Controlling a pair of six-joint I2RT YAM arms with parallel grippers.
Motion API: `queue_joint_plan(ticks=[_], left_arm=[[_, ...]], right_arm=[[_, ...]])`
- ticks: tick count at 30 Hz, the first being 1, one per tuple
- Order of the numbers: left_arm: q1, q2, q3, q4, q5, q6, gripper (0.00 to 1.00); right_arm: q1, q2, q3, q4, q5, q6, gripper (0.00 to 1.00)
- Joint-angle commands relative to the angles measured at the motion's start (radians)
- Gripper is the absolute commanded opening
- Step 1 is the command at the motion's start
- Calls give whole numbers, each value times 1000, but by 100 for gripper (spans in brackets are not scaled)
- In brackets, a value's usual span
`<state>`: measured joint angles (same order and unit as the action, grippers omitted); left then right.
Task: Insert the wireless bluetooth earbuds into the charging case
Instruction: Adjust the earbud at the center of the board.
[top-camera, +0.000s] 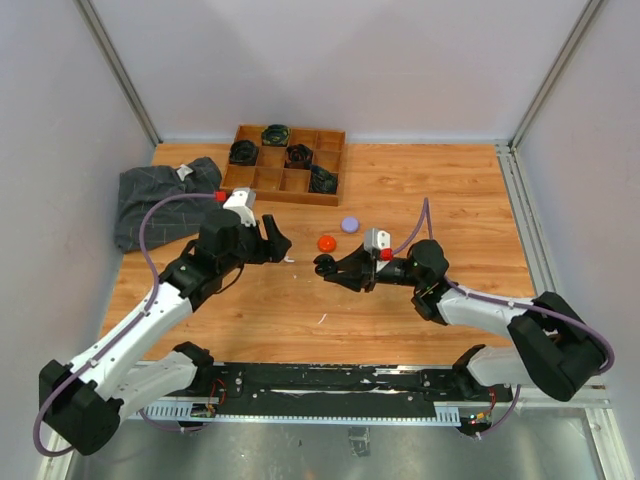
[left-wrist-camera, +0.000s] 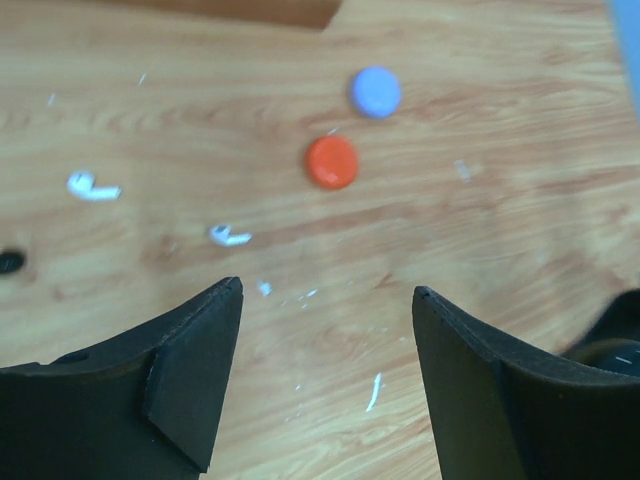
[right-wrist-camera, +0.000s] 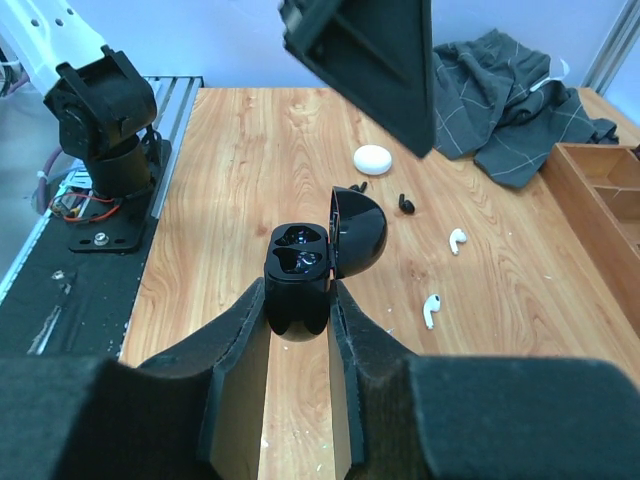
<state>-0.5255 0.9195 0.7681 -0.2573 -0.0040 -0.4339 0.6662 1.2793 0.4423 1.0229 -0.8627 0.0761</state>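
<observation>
My right gripper (right-wrist-camera: 300, 295) is shut on the black charging case (right-wrist-camera: 298, 265), holding it above the table. The case's lid (right-wrist-camera: 360, 232) is swung open and its two dark wells face up. Two white earbuds (right-wrist-camera: 457, 240) (right-wrist-camera: 431, 309) lie on the wood to its right, and two small black earbuds (right-wrist-camera: 405, 204) lie farther off. My left gripper (left-wrist-camera: 328, 290) hangs open over bare wood with nothing between its jaws. White earbuds (left-wrist-camera: 92, 186) (left-wrist-camera: 230, 236) lie ahead of it to the left. From above, the left gripper (top-camera: 280, 243) faces the held case (top-camera: 325, 265).
An orange round case (left-wrist-camera: 331, 162) and a lilac one (left-wrist-camera: 375, 91) lie ahead of the left gripper. A white oval case (right-wrist-camera: 372, 159) sits beyond the black earbuds. A wooden compartment tray (top-camera: 330, 165) stands at the back and a grey cloth (top-camera: 160, 195) at the far left.
</observation>
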Motion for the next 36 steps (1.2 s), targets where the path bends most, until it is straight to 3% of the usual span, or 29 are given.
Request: queue_joint_plan(ticks=[1,8,14,24,36], left_arm=[[17,49,-37,-87,-171,-113,74],[129,132,-89,-116,-205,-161,74],[228,214,-106,-50,-208,-142,73],[401,418,-55,115,-46,-81,73],[467,604,7,162,3,-25,74]], right_arm=[[-9,48,-54,302,18,-3,1],[-9,150,-97,501,46,18,1],[-8,166,-93,501,49,-2,1],[6,147,-97,459,42,-52,1],[11,148,-85,428,21,-58,1]])
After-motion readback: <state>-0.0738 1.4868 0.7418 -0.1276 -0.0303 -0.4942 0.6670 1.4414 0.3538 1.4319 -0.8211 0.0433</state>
